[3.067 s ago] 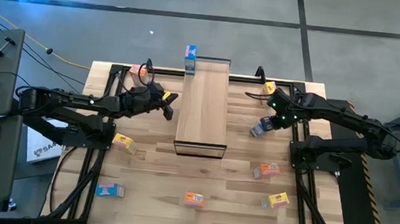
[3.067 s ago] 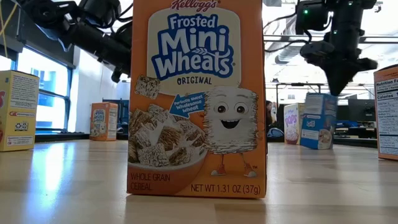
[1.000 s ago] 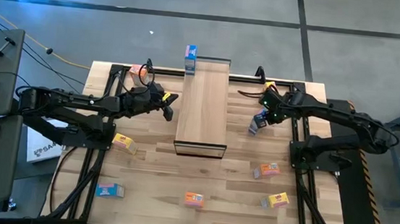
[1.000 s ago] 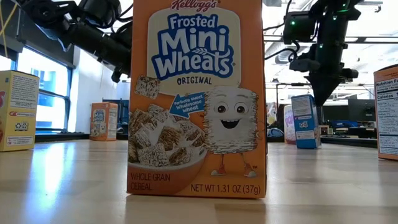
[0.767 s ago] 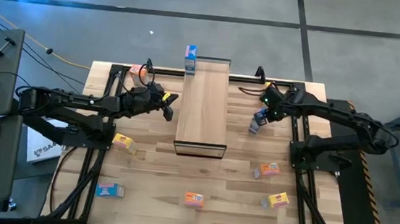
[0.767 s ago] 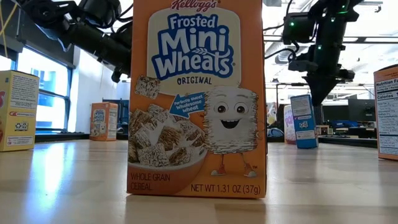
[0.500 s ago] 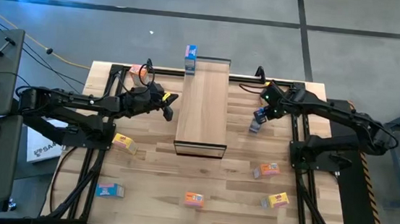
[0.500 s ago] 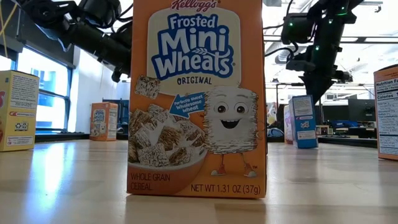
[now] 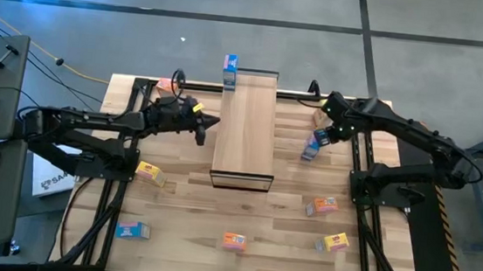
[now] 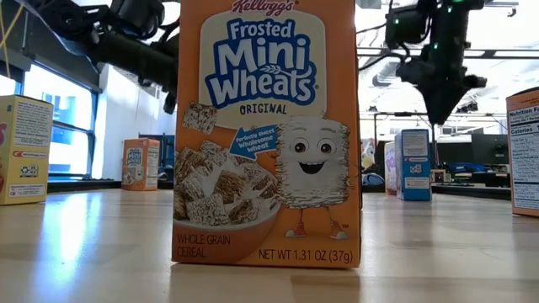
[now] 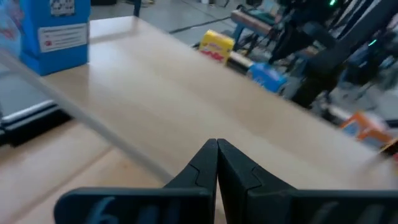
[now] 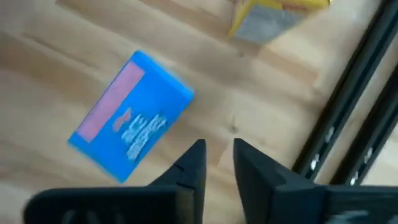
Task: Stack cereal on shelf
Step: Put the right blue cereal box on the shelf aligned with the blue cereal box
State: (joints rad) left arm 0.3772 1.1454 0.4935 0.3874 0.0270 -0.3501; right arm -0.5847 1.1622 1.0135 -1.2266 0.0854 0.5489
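The shelf (image 9: 247, 127) is a long light-wood unit in the middle of the table, with one blue cereal box (image 9: 229, 71) standing on its far end. My right gripper (image 12: 217, 158) hangs open by a narrow gap above the table, right of the shelf. It is just beyond a blue cereal box (image 9: 312, 147) that stands upright on its base (image 10: 413, 164). My left gripper (image 11: 217, 149) is shut and empty, hovering at the shelf's left side (image 9: 204, 122). Several more cereal boxes rest on the tabletop.
A yellow box (image 9: 150, 173), a blue box (image 9: 132, 229), an orange box (image 9: 234, 240), another orange box (image 9: 323, 206) and a yellow one (image 9: 335, 242) lie on the near half of the table. A yellow box (image 12: 273, 15) sits by the dark frame rail near my right gripper.
My right gripper has risen off the top of the blue box and drawn back toward the table's far right; the box stays standing on the table right of the shelf. My left gripper has shifted slightly toward the far edge.
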